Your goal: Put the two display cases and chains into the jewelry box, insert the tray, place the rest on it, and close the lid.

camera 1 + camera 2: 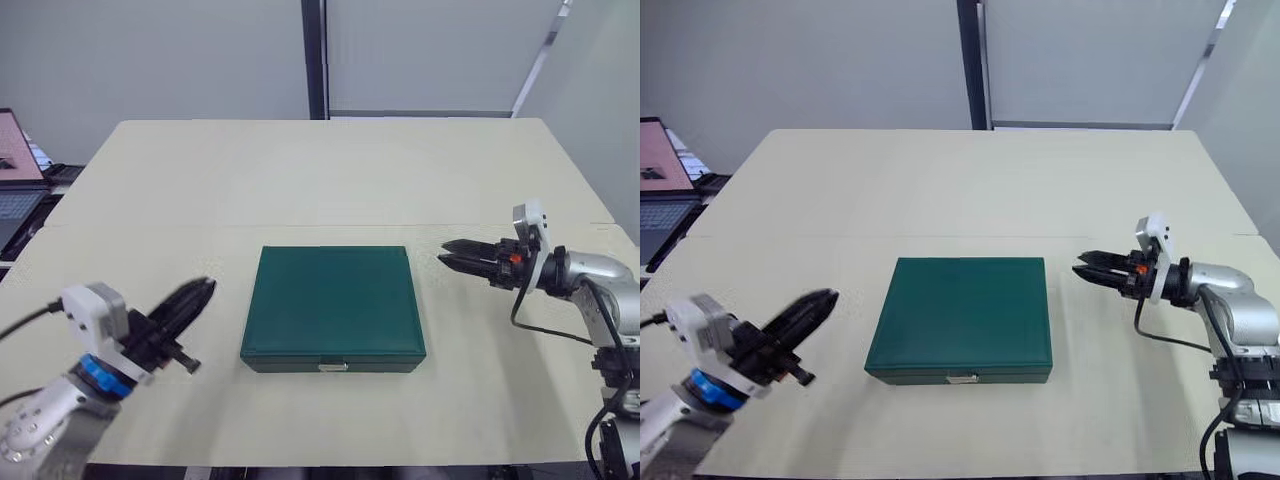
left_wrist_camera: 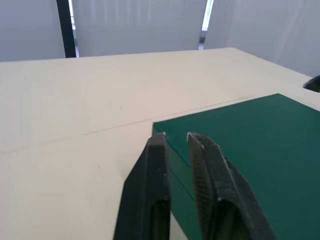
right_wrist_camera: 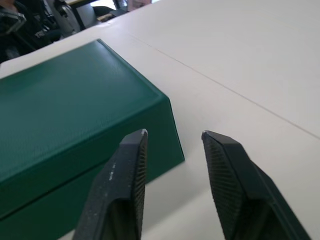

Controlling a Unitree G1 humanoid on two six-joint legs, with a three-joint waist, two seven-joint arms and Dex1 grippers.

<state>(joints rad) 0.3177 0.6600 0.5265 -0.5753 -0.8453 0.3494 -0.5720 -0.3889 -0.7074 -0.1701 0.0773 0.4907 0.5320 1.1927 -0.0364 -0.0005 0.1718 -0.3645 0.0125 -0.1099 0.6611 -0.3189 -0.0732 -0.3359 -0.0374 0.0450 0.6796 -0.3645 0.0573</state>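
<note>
A dark green jewelry box point(image 1: 334, 306) sits near the middle of a pale table point(image 1: 330, 180), its lid point(image 1: 335, 298) shut flat and a small metal clasp point(image 1: 333, 366) showing on the near side. The two grippers flank it without touching it.

The left gripper point(image 1: 200, 292) hangs above the table just off the box's left edge, pointing toward the box's far left corner. In the left wrist view its two black fingers point(image 2: 150, 195) stand close together with only a narrow slit between them, holding nothing.

The right gripper point(image 1: 446, 254) hovers just beyond the box's far right corner, its tips aimed left at the box. In the right wrist view its fingers point(image 3: 125, 190) are spread with a clear gap, and nothing lies between them.

A seam point(image 1: 520, 224) runs left to right across the table just beyond the box. A laptop point(image 1: 15, 170) with a pink screen stands off the table's left edge. Grey wall panels with a dark upright post point(image 1: 315, 60) rise behind the far edge.
</note>
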